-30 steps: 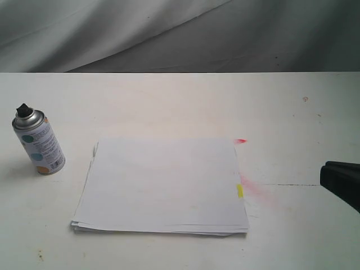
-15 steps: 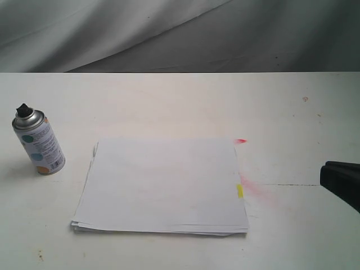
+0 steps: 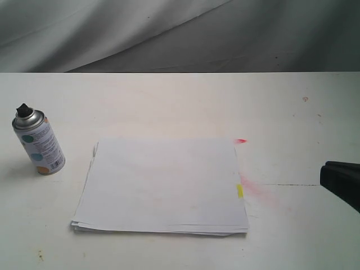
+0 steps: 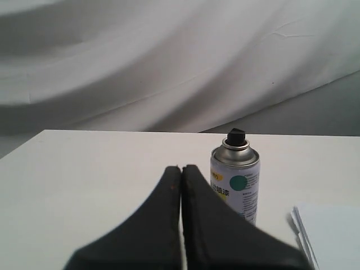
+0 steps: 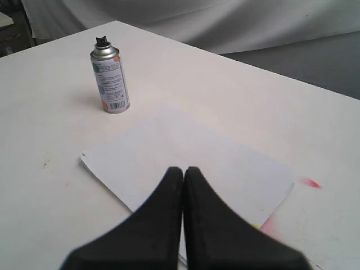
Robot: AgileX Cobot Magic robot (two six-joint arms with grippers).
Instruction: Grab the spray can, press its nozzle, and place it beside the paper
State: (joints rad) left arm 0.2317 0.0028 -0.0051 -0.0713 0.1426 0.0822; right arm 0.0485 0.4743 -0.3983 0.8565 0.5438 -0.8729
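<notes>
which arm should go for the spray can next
Left, likely: the left end effector faces the white-labelled cylindrical spray can close ahead, while the right end effector sits beyond the white paper stack.

So the can (image 3: 38, 147) stands upright way over on the left: white label with teal and orange dots, silver shoulder, little black nozzle (image 3: 23, 111) on top. The paper (image 3: 163, 185) lies flat in the middle, a thin white stack with slightly fanned edges, a clear gap right of the can.
</notes>
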